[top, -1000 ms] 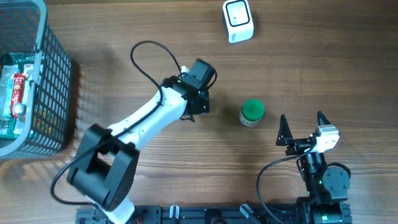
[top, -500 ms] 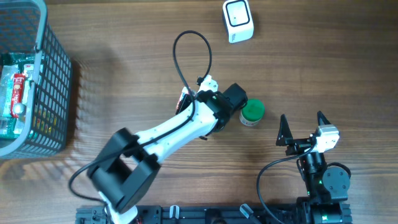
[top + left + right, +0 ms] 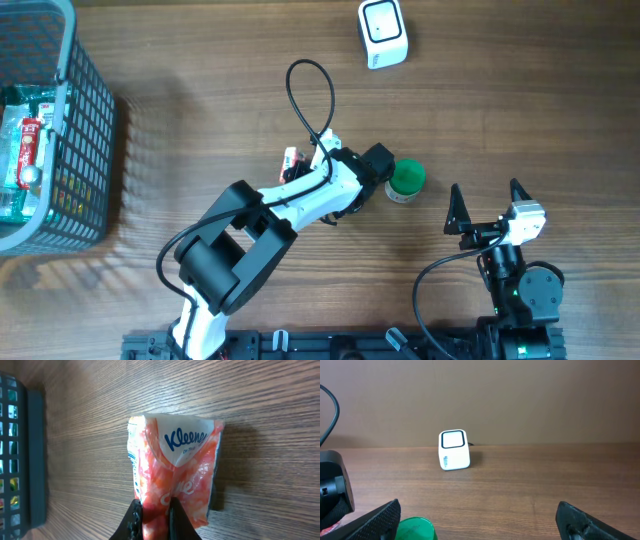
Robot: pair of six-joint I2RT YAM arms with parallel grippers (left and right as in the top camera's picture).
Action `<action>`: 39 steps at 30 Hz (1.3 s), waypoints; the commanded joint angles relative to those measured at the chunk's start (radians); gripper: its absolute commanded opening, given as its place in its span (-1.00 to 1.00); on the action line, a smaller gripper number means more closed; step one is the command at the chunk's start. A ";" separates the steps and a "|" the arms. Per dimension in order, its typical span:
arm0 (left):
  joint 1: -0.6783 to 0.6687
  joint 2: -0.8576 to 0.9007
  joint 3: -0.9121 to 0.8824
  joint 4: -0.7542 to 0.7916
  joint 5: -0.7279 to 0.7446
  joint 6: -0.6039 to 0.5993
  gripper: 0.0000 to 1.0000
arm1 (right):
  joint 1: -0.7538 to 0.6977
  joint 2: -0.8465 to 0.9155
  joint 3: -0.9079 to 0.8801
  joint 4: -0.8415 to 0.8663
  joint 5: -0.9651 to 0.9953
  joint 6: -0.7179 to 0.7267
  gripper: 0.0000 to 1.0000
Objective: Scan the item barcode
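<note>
1. Between the closed fingertips of the left pincer [image 3: 152,512] sits one end of the soft orange-and-white Kleenex tissue pack [image 3: 175,460]. The rest of the film-wrapped pack reaches out ahead of the tips, over the brown wooden table [image 3: 260,400].
2. It should handle as light and squashy. The film looks slick and crinkly, so a pinch this near the edge may only gather wrapper and let the pack droop or slide.
3. It is hardly fragile. A hold further in, across the padded body, would likely be steadier, provided it leaves the barcode uncovered. No barcode shows in these views.
4. The right pincer [image 3: 484,197] stands spread wide and empty. The white box-shaped barcode scanner [image 3: 454,450] stands well ahead of it, and the small green-lidded jar [image 3: 406,179] sits near its left fingertip.
</note>
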State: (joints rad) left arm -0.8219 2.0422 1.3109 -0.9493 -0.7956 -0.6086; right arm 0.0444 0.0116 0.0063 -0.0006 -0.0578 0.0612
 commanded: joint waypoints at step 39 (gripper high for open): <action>0.536 -0.189 -0.238 0.319 1.005 -0.055 -0.28 | -0.005 -0.007 -0.001 0.002 0.011 -0.008 0.99</action>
State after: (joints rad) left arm -0.2829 1.8568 1.1221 -0.6861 0.1902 -0.6609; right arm 0.0444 0.0116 0.0063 -0.0006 -0.0555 0.0612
